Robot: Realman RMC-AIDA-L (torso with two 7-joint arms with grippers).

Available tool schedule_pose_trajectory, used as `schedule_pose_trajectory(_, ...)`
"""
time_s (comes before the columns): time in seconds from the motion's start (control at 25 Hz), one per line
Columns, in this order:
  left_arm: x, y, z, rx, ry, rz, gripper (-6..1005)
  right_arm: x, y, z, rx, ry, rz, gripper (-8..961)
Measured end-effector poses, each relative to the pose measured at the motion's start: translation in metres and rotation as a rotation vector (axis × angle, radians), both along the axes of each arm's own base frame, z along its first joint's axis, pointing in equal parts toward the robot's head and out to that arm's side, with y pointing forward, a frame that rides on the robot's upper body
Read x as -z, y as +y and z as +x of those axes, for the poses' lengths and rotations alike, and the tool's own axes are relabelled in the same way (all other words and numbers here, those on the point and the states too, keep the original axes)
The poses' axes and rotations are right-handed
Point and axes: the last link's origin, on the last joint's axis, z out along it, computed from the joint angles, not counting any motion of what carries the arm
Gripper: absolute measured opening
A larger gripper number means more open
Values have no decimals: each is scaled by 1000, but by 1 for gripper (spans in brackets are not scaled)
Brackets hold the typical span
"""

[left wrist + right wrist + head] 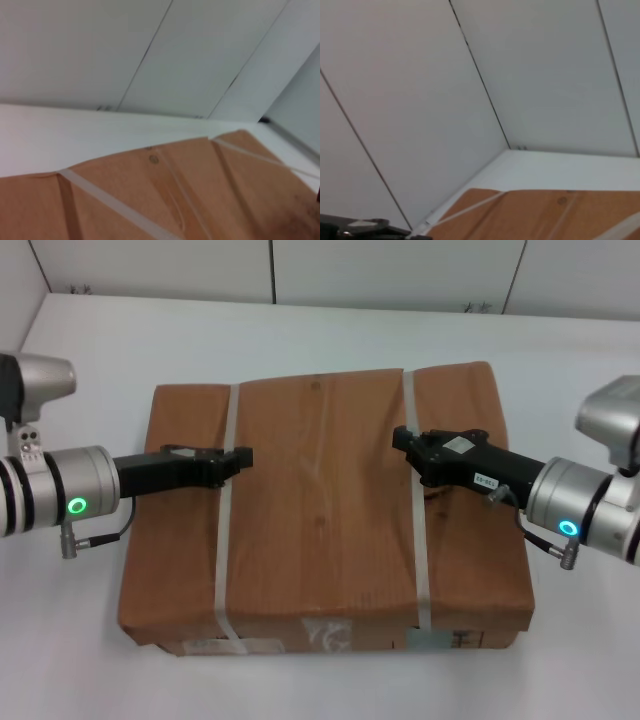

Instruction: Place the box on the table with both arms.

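Observation:
The box [320,510], flat, wrapped in brown paper with two white straps, is held up by its straps over the middle of the white table [330,335], white labels [330,637] on its near side. My left gripper [238,460] reaches in from the left and holds the left strap [226,550] on the box top. My right gripper [402,443] reaches in from the right and holds the right strap [418,540]. The box top also shows in the left wrist view [190,190] and the right wrist view [550,215].
The table runs wide on all sides of the box and ends at a white panelled wall [400,270] behind. In the right wrist view the other arm's black gripper [355,229] shows at the box's far edge.

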Motion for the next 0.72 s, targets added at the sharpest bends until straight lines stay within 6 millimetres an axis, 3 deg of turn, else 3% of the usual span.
schedule_pose_trajectory(0.36,18,4,-4,-18,113,1,29,21,9,5,104,-151,-48,93)
schedule_pose_trajectory(0.72,30,3,-5,-15,175,-12,33,26,9,12,166,-201,-75,119)
